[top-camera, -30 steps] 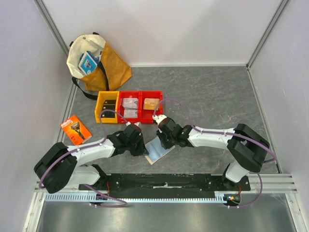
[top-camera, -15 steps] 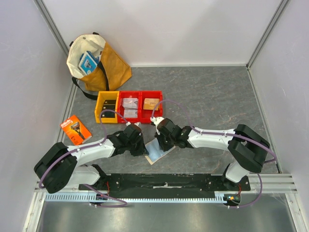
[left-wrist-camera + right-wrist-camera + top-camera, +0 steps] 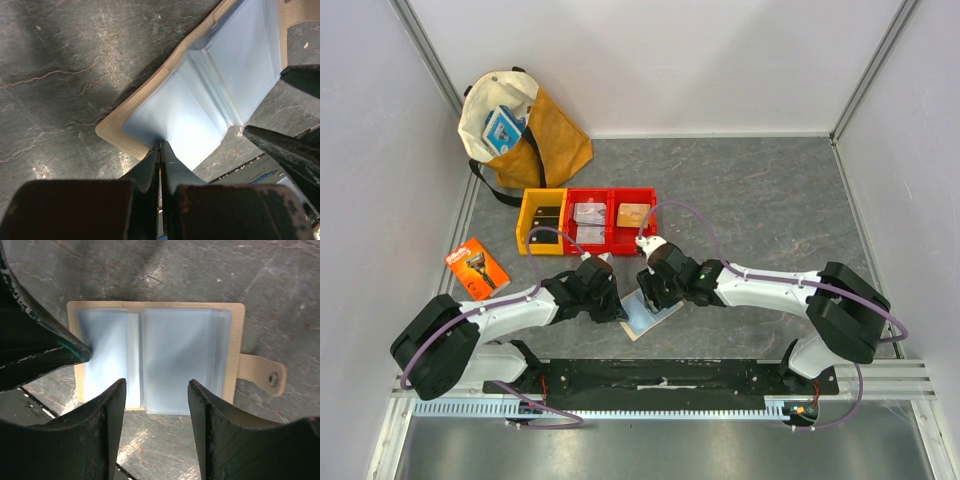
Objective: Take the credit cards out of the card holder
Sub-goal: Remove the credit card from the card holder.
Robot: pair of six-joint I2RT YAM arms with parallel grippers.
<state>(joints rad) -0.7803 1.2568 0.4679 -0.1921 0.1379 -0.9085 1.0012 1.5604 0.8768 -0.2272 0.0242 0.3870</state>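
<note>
**Item 1, card holder** (image 3: 165,360): beige-tan, lying opened flat on the grey table (image 3: 770,200), close to the near edge and about midway along it, between the two grippers. Its pale blue clear sleeves are facing up, and its snap tab (image 3: 262,375) is sticking out flat to one side. Whether any credit cards are sitting inside the sleeves cannot be told.

**Item 2, left gripper** (image 3: 160,147): jaws pressing together, tips touching the edge of one sleeve at a corner of the holder. Whether a sleeve leaf is being caught between them cannot be told.

**Item 3, right gripper** (image 3: 156,390): jaws standing spread, hovering over the middle of the open holder and gripping nothing.

**Item 4, bins:** one yellow bin (image 3: 542,222) and two red bins (image 3: 610,218) are sitting in a row, left of the table's centre and farther back than the holder.

**Item 5, orange razor package** (image 3: 477,267): lying flat near the left edge.

**Item 6, tote bag** (image 3: 535,135): cream and mustard, slumping in the far left corner with a blue pack (image 3: 503,125) showing in its mouth.
</note>
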